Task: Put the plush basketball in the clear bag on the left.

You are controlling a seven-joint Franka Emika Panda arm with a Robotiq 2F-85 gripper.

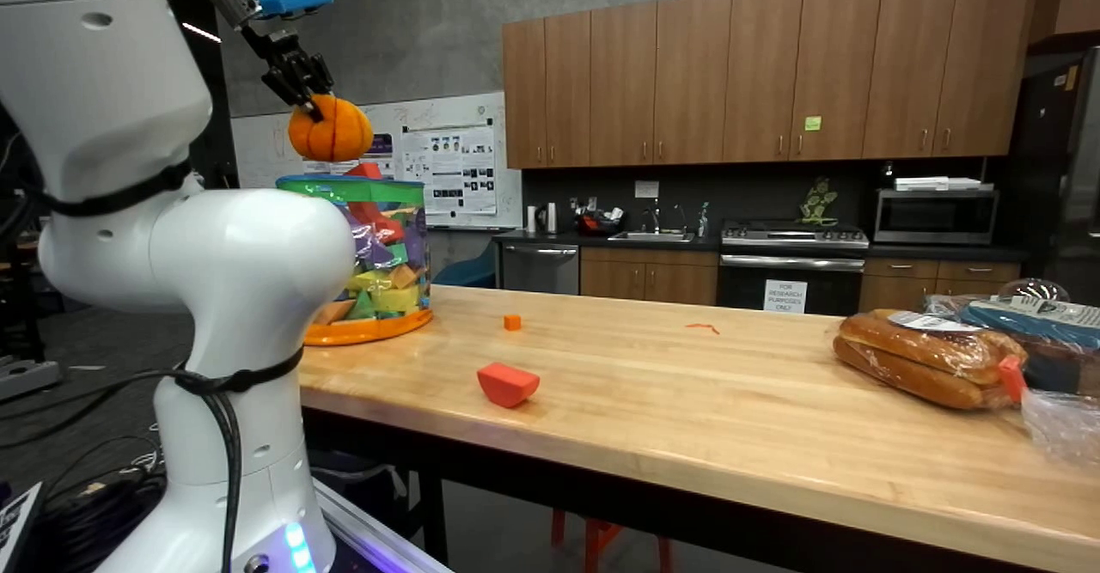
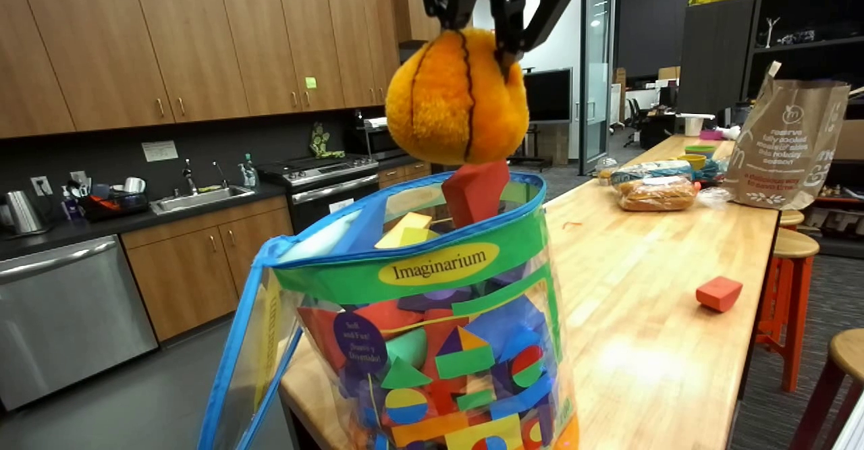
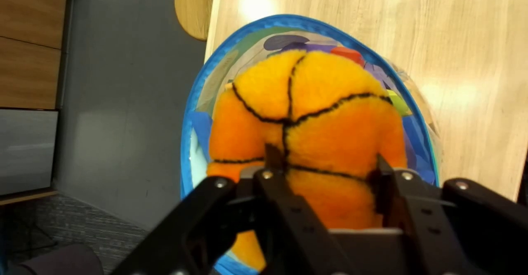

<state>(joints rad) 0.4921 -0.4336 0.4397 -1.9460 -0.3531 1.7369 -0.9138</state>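
Note:
The plush basketball [image 1: 338,131], orange with dark seams, hangs in the air over the clear bag [image 1: 408,192] in both exterior views. My gripper [image 1: 314,106] grips the ball's upper part and dents it. The clear bag has a green band [image 2: 351,283] and blue rim. It stands upright on the table, open at the top and full of coloured foam blocks. A red block sticks up above the rim just below the ball. In the wrist view the ball [image 3: 338,130] lies within the bag's blue rim [image 3: 190,102] and hides most of the opening.
The bag's lid flap [image 2: 233,369] hangs open at its side. On the table [image 1: 653,401] lie a red block [image 1: 508,385], a small orange cube [image 1: 512,322] and bagged bread [image 1: 928,360]. A brown paper bag [image 2: 783,143] stands at the far edge.

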